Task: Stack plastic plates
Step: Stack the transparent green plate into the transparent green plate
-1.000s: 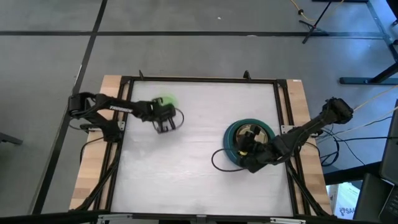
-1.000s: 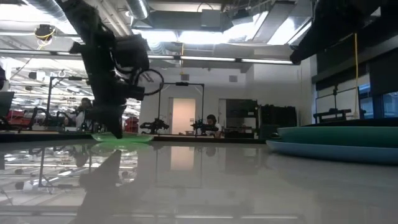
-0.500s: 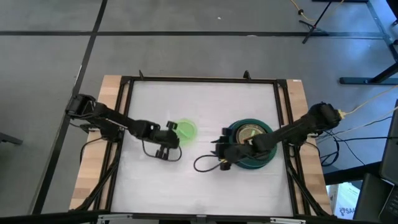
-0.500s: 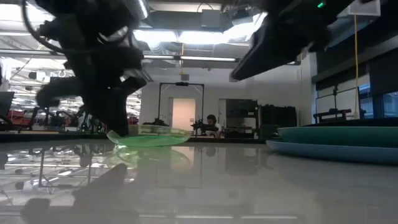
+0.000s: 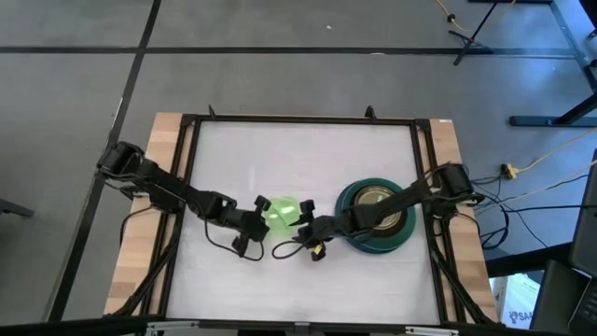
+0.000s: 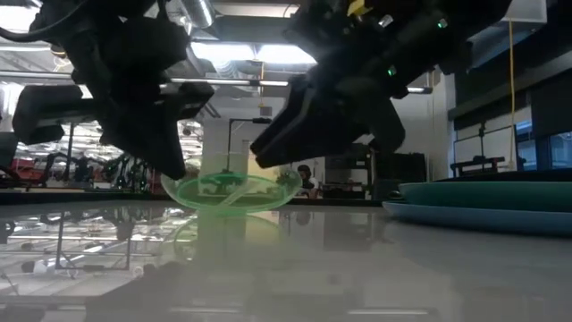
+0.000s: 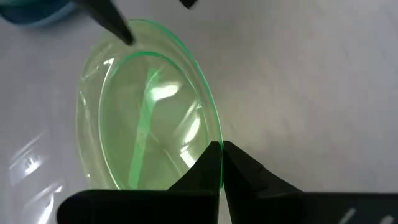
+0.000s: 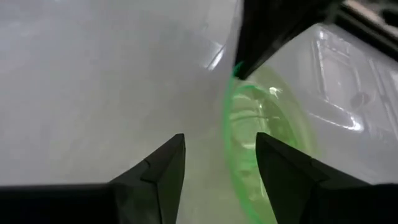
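Note:
A small translucent lime-green plate (image 5: pixel 283 213) (image 6: pixel 232 190) hangs tilted, low over the table's middle. My left gripper (image 5: pixel 262 217) (image 7: pixel 221 152) is shut on its left rim. My right gripper (image 5: pixel 301 223) (image 8: pixel 221 155) is open at the plate's right side. Its fingers stand on either side of that rim (image 8: pixel 235 134), and I see no touch. At the table's right, a stack of plates (image 5: pixel 375 217) rests flat: a slate-blue one (image 6: pixel 483 217) at the bottom, a teal-green one (image 6: pixel 500 192) on it, and tan-orange showing on top (image 5: pixel 378 202). My left gripper pinches the green plate's rim (image 7: pixel 214 134) between its two fingertips, on the side toward the table's left. The fingers come slanting down from the left. The plate sticks out beyond them, tilted, and appears lifted just clear of the table.
The black frame (image 5: pixel 298 119) and wooden side strips (image 5: pixel 457 187) border the white tabletop. Loose cables hang by both grippers (image 5: pixel 224 245). There is free room on the far and near parts of the table. People and benches show in the room beyond (image 6: pixel 304 179).
My left gripper has carried the green plate from the far left toward the table's middle and nearer, raising it off the table and tipping it. My right gripper has left the stack and swung toward the table's left, up to the plate's right rim.

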`<state>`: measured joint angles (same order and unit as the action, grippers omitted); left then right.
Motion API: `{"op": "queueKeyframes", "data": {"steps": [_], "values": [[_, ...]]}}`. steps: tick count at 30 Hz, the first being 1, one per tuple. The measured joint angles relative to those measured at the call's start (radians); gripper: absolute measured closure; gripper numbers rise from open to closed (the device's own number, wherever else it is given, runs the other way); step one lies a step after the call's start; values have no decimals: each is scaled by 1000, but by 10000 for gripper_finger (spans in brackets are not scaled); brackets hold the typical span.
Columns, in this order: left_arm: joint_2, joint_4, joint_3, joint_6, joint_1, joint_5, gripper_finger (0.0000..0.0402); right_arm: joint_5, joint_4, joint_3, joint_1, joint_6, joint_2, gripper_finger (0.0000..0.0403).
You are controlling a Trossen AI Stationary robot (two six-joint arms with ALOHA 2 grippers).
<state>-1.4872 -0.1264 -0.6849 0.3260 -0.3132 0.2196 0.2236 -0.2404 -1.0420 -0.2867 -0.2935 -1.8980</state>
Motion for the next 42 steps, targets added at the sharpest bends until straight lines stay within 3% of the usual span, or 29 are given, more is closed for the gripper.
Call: {"op": "queueKeyframes", "data": {"steps": [5, 13, 23, 29, 34, 42], "values": [[0, 36, 0, -1, -8, 11, 397, -9, 11, -18, -2, -2, -30, 249], [0, 42, 0, -27, -7, 51, 396, 49, 4, -18, 0, -53, -31, 387], [34, -37, -36, -94, -23, 39, 311, 54, 38, -27, -2, -52, 14, 391], [112, -275, -144, -171, -60, 97, 287, 128, 301, -82, -19, 1, 130, 396], [181, -308, -140, -194, -88, 100, 286, 253, 541, -98, -92, 125, 242, 400], [228, -200, -52, -229, -97, 104, 286, 338, 1054, -97, -241, 679, 402, 401]]}}
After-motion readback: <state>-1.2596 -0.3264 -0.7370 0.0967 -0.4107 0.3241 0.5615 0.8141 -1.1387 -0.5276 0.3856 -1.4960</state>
